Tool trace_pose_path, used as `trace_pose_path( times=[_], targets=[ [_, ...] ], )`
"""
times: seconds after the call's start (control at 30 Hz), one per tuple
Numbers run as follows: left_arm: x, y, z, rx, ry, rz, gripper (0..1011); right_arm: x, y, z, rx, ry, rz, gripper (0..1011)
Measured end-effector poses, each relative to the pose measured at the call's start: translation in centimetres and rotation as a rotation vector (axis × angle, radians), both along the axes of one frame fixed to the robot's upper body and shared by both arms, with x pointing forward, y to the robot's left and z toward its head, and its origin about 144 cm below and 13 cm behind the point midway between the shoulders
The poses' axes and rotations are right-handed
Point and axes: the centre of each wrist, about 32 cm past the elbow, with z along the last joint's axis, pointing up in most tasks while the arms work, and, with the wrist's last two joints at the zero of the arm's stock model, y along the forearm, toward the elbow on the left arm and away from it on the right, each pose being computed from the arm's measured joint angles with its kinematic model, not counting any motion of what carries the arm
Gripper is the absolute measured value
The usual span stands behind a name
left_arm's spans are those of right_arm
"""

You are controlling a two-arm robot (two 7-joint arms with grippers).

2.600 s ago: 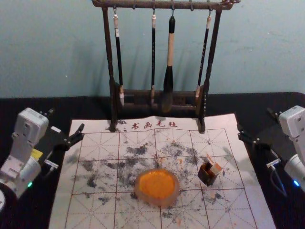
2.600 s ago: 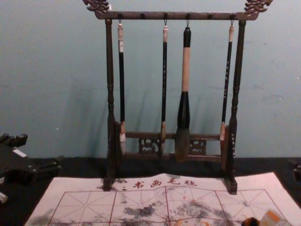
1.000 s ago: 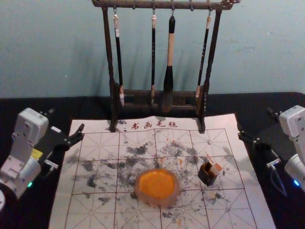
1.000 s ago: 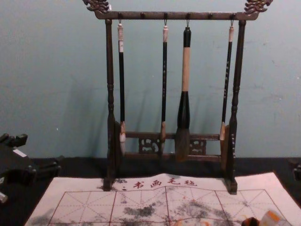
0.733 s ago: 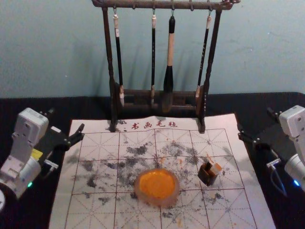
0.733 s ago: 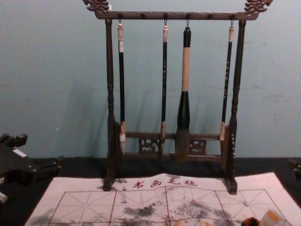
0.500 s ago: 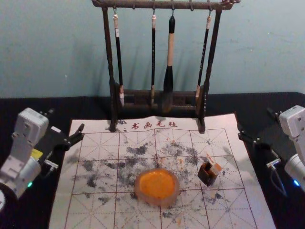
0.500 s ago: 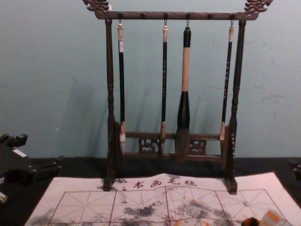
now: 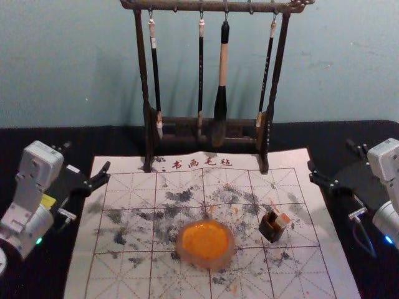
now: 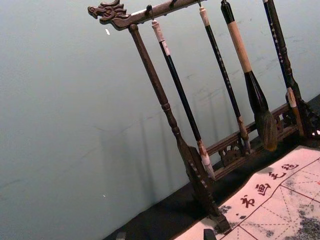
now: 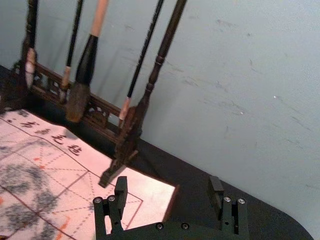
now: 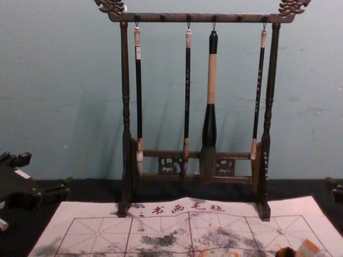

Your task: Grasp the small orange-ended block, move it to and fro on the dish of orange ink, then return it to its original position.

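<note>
Orange ink sits in our round dish [image 9: 205,242], on the gridded calligraphy mat [image 9: 128,274]. The task's orange-ended block [image 9: 283,220] is right of the dish and slightly farther from us, upright with a tilt, at a small dark box [image 9: 270,232]; we can't tell if it's inside or leaning on it. Right gripper [image 9: 329,154]: beyond the dish and well to its right, by the mat's far right corner, fingers spread wide, nothing between them. Left gripper [image 9: 88,156]: beyond the dish and well to its left, near the mat's far left corner, fingers well apart, holding nothing. Behind the dish we have the dark wooden brush rack [image 9: 211,7], four brushes hanging.
</note>
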Motion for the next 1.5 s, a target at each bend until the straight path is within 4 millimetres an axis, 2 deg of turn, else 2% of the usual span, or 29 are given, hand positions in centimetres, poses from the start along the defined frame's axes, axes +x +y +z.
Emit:
trace_pose_path(
  times=[0.27, 0.47, 0.57, 0.83, 1.5],
  targets=[
    [0.0, 0.0, 0.0, 0.0, 0.0, 0.0, 1001, -1.4, -0.3, 0.6, 0.032, 0.007, 0.064, 1000],
    [0.0, 0.0, 0.0, 0.0, 0.0, 0.0, 1001, -3.1, -0.7, 1.1, 0.066, 0.028, 0.148, 1000],
    [0.0, 0.0, 0.0, 0.0, 0.0, 0.0, 1001, -4.2, -0.8, 1.1, 0.078, 0.045, 0.201, 1000],
    [0.0, 0.0, 0.0, 0.0, 0.0, 0.0, 1001, -5.5, -0.7, 0.8, 0.09, 0.086, 0.31, 1000],
    [0.0, 0.0, 0.0, 0.0, 0.0, 0.0, 1001, -4.9, -0.1, -0.2, 0.087, 0.235, 0.396, 1000]
  ],
)
